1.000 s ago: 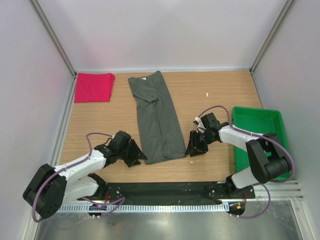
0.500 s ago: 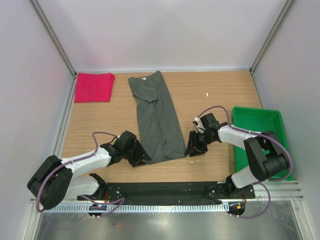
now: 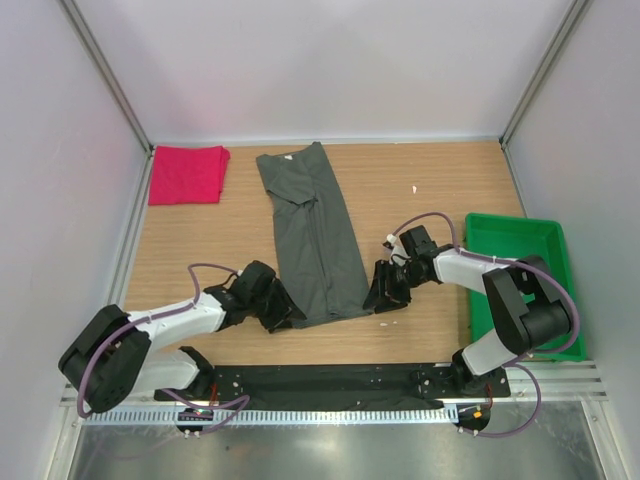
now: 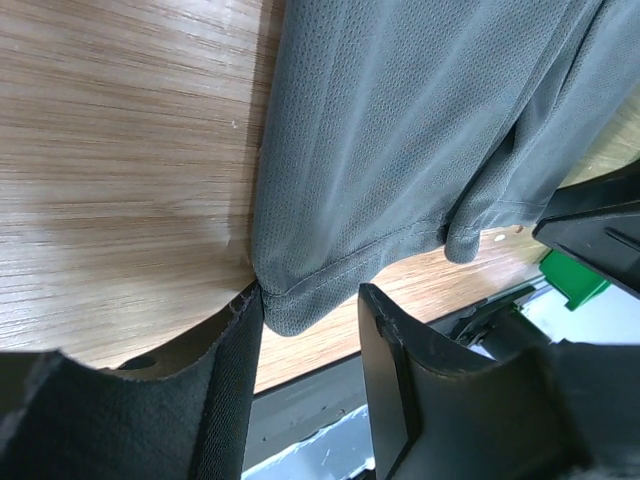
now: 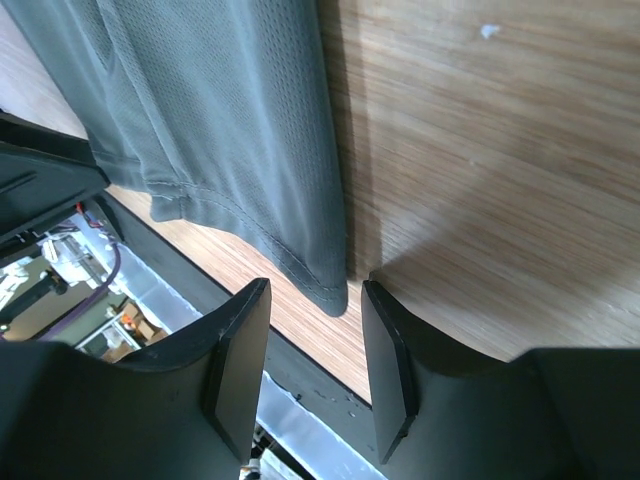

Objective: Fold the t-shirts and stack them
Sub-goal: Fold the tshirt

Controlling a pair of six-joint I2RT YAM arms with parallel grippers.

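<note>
The dark grey-olive t-shirt (image 3: 315,235) lies on the table folded into a long strip, hem towards me. The pinkish-red t-shirt (image 3: 187,174) lies folded at the far left. My left gripper (image 3: 290,318) is open at the strip's near left corner; in the left wrist view that hem corner (image 4: 300,305) sits between the open fingers of the left gripper (image 4: 312,335). My right gripper (image 3: 375,300) is open at the near right corner; in the right wrist view the right gripper (image 5: 318,345) has the corner (image 5: 325,285) between its fingers.
A green plastic tray (image 3: 520,275) stands at the right edge beside my right arm. A small white speck (image 3: 414,188) lies on the wood beyond the right gripper. Metal frame posts and white walls close in the table.
My left gripper has slid right to the shirt's near left corner. My right gripper has barely moved at the near right corner. The shirts have not moved.
</note>
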